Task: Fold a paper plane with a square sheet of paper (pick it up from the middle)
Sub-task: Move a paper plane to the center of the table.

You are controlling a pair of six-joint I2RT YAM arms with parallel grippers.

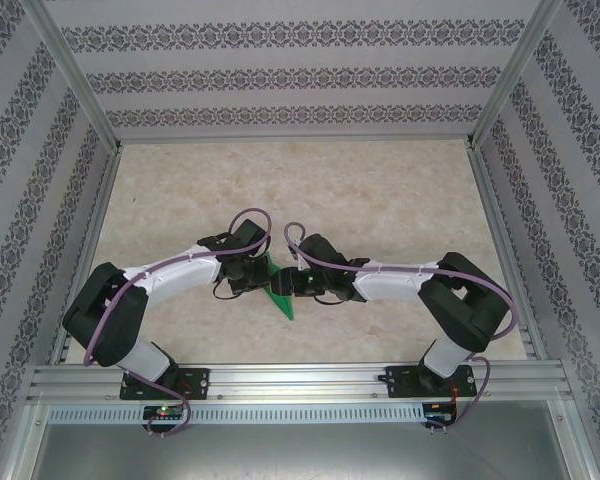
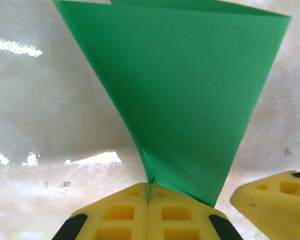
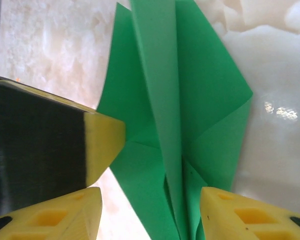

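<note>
Left end effector (image 2: 147, 194) pinches a corner of the thin bright-green folded paper sheet (image 2: 190, 100) above the beige table (image 1: 400, 200); right end effector (image 3: 150, 205) straddles it, jaws apart (close squarely on the crease).

**One green sheet, two arms, four yellow fingers**

There is one sheet of green paper (image 1: 282, 298), folded, at the middle of one table (image 1: 380, 200). Two arms stand on that table: the left arm (image 1: 170, 275) with its base at 7 o'clock and the right arm (image 1: 400, 280) with its base at 5 o'clock. Each carries one gripper, so there are two: the left gripper (image 2: 148, 200) and the right gripper (image 3: 150, 210). Each gripper has two yellow fingers (image 3: 240, 217), four altogether. Two purple cables (image 1: 248, 211) run along the arms, one per arm. Three patterned walls (image 1: 300, 80) stand at 9, 12 and 3 o'clock. Two metal posts (image 1: 75, 75) rise at 11 and 1 o'clock.
</note>
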